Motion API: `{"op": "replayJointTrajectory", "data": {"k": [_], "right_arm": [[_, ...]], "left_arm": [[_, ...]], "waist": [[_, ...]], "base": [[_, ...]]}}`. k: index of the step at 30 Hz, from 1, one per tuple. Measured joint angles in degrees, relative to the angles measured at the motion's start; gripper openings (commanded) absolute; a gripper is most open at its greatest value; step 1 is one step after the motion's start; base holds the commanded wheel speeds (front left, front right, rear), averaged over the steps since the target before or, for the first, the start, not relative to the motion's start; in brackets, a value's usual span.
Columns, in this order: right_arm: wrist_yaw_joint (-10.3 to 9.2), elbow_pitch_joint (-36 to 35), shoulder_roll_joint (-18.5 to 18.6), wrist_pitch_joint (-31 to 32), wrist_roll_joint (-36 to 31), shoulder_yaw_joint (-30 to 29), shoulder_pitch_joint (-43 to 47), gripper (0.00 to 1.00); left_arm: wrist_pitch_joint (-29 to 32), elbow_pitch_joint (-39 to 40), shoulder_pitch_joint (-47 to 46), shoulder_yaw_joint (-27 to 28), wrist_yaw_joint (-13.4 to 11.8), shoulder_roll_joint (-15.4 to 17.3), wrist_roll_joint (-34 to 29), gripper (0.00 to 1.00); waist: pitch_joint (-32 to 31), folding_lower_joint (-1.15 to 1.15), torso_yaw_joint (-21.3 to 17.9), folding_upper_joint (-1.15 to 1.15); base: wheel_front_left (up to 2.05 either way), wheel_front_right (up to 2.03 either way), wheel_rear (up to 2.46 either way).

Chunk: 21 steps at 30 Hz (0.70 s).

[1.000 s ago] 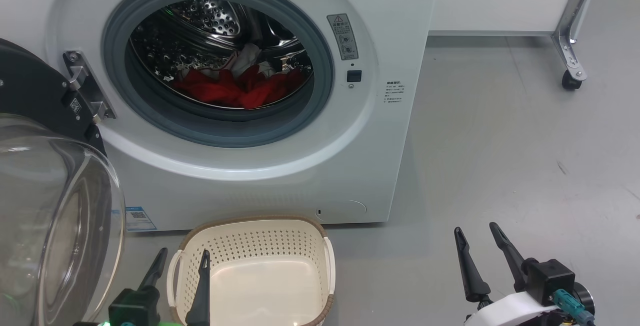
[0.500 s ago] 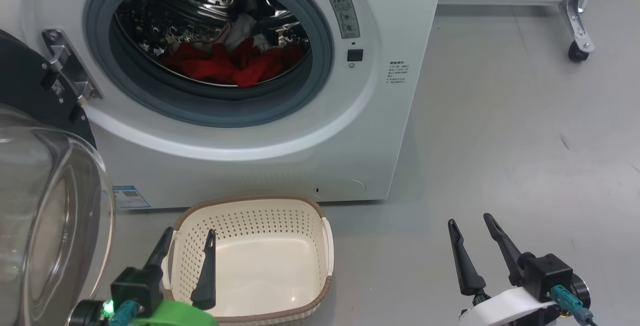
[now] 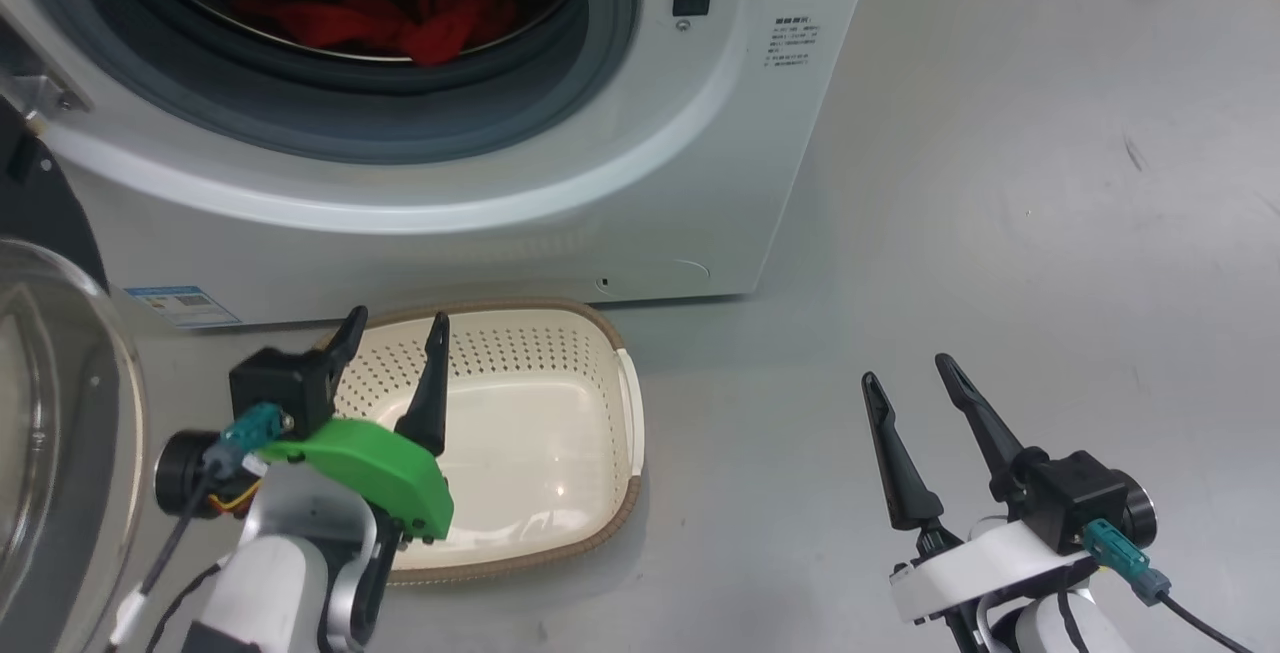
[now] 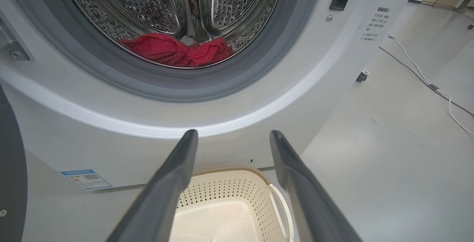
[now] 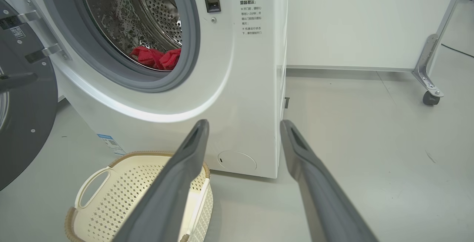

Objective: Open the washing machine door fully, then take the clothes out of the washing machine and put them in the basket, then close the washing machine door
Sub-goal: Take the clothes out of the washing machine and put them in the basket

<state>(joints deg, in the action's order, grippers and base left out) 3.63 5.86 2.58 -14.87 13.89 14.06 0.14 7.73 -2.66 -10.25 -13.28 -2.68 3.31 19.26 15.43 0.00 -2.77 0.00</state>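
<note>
Head camera's tipped down, so the washing machine [image 3: 600, 163] sliding up-frame isn't real movement. What did move: the left fingers [image 3: 430, 383] came forward over the basket [image 3: 520, 343], at its far-left rim. They and the right fingers [image 3: 893, 453] are spread wide, holding and touching nothing. The door [image 3: 50, 413] is open and the clothes [image 3: 400, 18] are in the drum, so unloading's next.

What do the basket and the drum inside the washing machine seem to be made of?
The basket: likely cream plastic, smooth, with moulded holes; brown rim looks woven. The drum: probably polished steel, shiny and perforated.
</note>
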Motion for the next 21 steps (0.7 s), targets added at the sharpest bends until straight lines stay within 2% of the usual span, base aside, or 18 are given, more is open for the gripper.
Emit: {"op": "replayJointTrajectory", "data": {"k": [6, 11, 21], "right_arm": [[0.00, -0.9, 0.0, 0.0, 0.3, 1.2, -2.6, 1.00], [0.00, -2.1, 0.0, 0.0, 1.5, 2.5, -5.1, 1.00], [-0.21, -3.8, 0.1, 0.0, 5.2, 5.3, -10.4, 1.00]], "left_arm": [[5.4, -4.8, -8.8, 0.6, 2.1, 0.4, 2.5, 1.00], [11.2, -8.1, -16.5, 2.1, 3.1, 2.3, 3.9, 1.00], [16.4, -10.2, -31.9, 4.8, 4.1, 6.5, 4.1, 1.00]], "waist": [[4.7, 0.00, -1.8, 0.00], [8.6, 0.00, -3.6, 0.00], [15.9, 0.00, -6.9, 0.00]], "base": [[0.00, 0.00, 0.00], [0.00, 0.00, 0.00], [0.00, 0.00, 0.00]]}}
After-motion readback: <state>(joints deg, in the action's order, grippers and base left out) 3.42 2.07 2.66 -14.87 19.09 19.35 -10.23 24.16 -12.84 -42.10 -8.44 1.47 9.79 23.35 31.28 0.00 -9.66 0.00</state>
